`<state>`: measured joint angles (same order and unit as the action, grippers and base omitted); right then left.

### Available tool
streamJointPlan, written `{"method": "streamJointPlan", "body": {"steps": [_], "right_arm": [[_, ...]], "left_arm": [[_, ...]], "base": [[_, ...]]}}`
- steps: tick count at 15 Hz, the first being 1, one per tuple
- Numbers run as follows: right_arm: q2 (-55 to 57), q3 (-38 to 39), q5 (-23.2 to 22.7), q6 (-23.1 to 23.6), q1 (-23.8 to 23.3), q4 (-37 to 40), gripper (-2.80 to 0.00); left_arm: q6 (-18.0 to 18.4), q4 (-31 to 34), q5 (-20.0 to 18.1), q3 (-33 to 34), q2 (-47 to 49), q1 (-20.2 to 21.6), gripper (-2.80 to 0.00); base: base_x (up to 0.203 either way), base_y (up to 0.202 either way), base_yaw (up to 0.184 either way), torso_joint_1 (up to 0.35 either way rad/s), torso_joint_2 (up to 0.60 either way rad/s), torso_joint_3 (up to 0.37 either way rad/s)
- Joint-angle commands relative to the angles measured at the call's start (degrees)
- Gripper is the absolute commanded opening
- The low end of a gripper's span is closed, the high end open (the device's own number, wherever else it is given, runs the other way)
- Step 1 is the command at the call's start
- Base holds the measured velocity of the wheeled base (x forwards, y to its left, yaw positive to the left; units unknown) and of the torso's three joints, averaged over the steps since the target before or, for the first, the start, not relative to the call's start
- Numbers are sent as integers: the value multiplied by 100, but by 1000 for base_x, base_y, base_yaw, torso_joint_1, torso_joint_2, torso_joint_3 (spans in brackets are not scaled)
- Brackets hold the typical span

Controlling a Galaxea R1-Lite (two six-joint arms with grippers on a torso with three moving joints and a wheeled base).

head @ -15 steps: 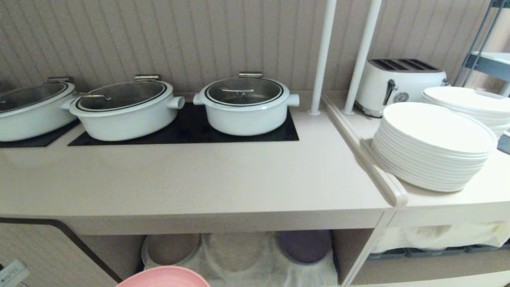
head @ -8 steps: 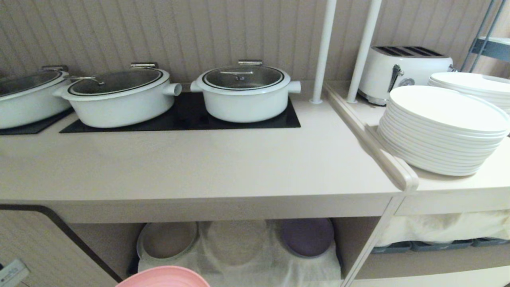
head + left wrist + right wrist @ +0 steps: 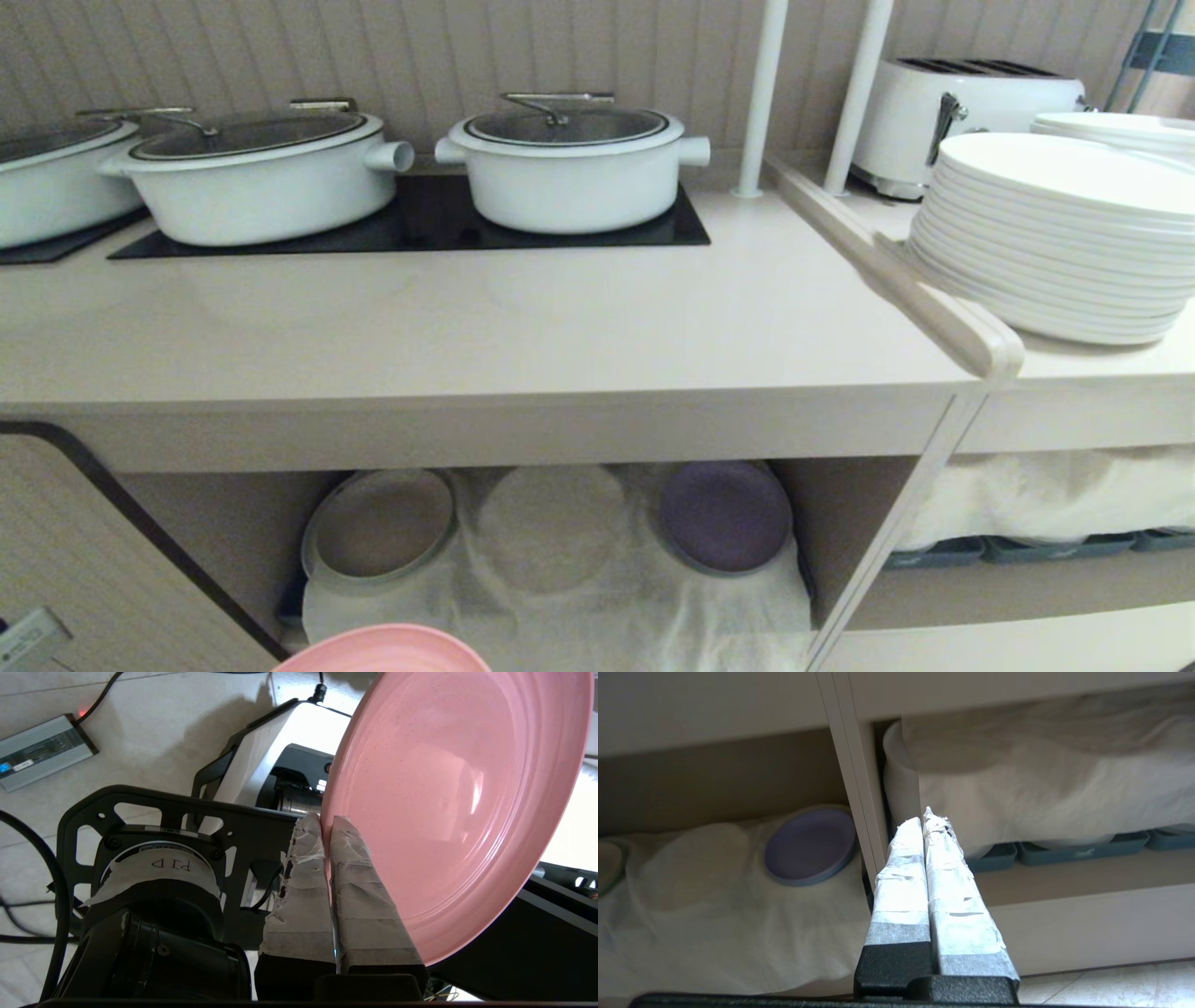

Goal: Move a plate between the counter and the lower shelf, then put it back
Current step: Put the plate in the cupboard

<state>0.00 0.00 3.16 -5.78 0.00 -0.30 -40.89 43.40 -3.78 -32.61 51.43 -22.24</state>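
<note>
Bending down with the pink plate in my left gripper

My view has dropped: the counter (image 3: 485,317) now sits higher in my head view than a second ago, and I see more of the lower shelf (image 3: 560,560). That means my body bent down; the pots and white plates did not move. My left gripper (image 3: 327,823) is pinched tight on the rim of the plate (image 3: 448,807), which I hold tilted out in front of the shelf, not on it yet. The shelf has a beige plate (image 3: 378,523) on one side and a purple plate (image 3: 724,513) on the other, with bare cloth between them. I think that gap is where the plate should go. My right gripper (image 3: 924,819) is closed on nothing and waits by the shelf post.
</note>
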Motion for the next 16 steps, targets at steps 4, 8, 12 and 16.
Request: {"method": "streamJointPlan", "body": {"steps": [4, 8, 12, 16], "right_arm": [[9, 0, 1, -2, 0, -5, -280], [9, 0, 1, -2, 0, -5, -280], [9, 0, 1, -8, 0, -5, -280], [9, 0, 1, -11, 0, -5, -280]], "left_arm": [[-24, 19, 0, 0, -2, 0, -280], [-15, 19, 0, 9, -2, 0, -280], [-15, 21, 9, 18, -10, 0, -280], [-15, 28, 0, 24, -46, 0, -280]], "base": [[0, 0, 0, -214, 490, 289], [0, 0, 0, -191, 482, 285], [0, 0, 0, -177, 475, 289], [0, 0, 0, -145, 452, 305]]}}
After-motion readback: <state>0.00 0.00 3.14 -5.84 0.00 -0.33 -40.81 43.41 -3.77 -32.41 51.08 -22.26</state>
